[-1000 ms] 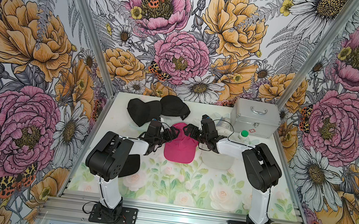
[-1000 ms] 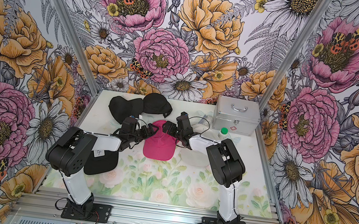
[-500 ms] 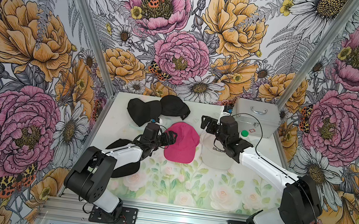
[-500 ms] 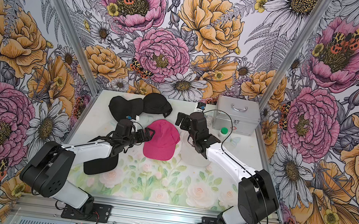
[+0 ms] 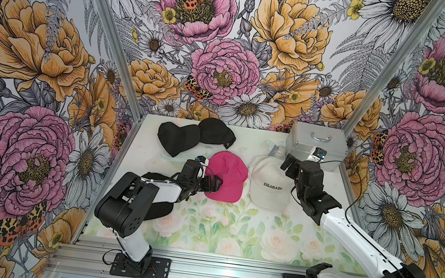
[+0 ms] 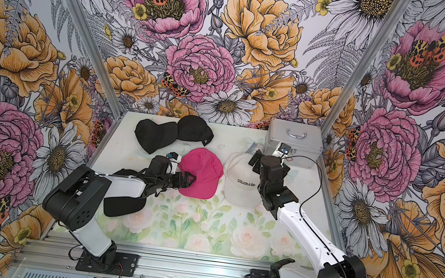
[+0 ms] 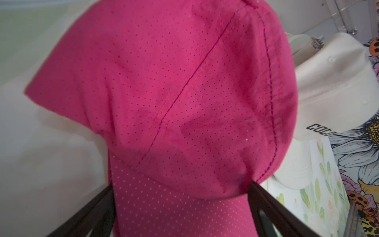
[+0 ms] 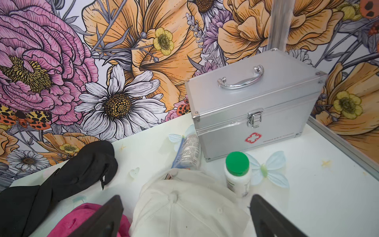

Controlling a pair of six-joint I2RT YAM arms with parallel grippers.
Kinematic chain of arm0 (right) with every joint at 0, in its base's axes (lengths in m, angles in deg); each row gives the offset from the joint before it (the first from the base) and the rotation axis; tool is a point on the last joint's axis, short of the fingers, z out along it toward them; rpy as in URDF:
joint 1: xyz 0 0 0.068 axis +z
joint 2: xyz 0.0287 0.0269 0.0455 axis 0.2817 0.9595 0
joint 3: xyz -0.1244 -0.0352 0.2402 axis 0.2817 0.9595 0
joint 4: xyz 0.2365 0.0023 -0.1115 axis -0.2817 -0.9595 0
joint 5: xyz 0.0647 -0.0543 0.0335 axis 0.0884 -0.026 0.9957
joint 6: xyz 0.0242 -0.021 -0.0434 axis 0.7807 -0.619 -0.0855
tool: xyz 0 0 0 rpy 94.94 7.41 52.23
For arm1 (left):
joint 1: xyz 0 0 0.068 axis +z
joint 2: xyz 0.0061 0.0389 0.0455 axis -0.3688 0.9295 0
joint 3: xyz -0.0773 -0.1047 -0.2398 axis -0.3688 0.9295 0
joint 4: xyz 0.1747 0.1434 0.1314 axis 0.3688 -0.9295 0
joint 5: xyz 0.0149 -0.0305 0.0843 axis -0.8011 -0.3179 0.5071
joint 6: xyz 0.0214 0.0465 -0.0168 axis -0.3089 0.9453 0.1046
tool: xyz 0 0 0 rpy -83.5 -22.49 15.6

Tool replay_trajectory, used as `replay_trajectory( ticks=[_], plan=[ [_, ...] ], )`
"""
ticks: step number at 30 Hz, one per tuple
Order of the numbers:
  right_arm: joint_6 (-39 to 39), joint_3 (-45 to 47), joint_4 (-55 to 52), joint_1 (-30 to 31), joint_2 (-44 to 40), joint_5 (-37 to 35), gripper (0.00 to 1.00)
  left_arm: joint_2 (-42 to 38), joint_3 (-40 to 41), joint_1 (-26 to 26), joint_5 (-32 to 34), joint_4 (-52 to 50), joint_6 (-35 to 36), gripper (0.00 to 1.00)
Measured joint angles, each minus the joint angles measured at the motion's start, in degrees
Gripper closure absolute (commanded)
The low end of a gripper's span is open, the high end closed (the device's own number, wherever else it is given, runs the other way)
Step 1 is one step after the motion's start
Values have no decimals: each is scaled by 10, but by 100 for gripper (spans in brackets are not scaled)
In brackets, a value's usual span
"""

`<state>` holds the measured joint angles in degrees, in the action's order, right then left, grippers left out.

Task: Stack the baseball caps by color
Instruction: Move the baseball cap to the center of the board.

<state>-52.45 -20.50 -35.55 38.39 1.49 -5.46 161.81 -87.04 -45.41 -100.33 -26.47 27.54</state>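
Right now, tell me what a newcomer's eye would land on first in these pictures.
The hot pink cap at the middle of the table grabs the eye first, with the left gripper open at either side of its brim. Right beside it lies the cream cap lettered COLORADO, the right gripper open near its crown. The loud floral walls all around compete, and the silver case shines in the far corner.

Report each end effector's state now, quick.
Left end effector: open, straddling the brim of the pink cap.
Right end effector: open, over the cream cap, holding nothing.
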Motion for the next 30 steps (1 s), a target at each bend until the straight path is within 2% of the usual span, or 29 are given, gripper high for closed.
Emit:
replay_trajectory(
  ticks=[12,20,25,30],
  plan=[
    [-3,12,-7,-10,-29,-11,1,58,-57,-3,-38,16,22,1],
    [-3,17,-9,-15,-32,-10,1,98,-98,-38,-44,30,17,1],
    [-3,17,-9,-20,-32,-4,1,94,-96,-46,-41,30,-10,1],
    [-10,17,-10,-33,-31,21,1,49,-65,-42,-32,19,-39,1]
  ],
)
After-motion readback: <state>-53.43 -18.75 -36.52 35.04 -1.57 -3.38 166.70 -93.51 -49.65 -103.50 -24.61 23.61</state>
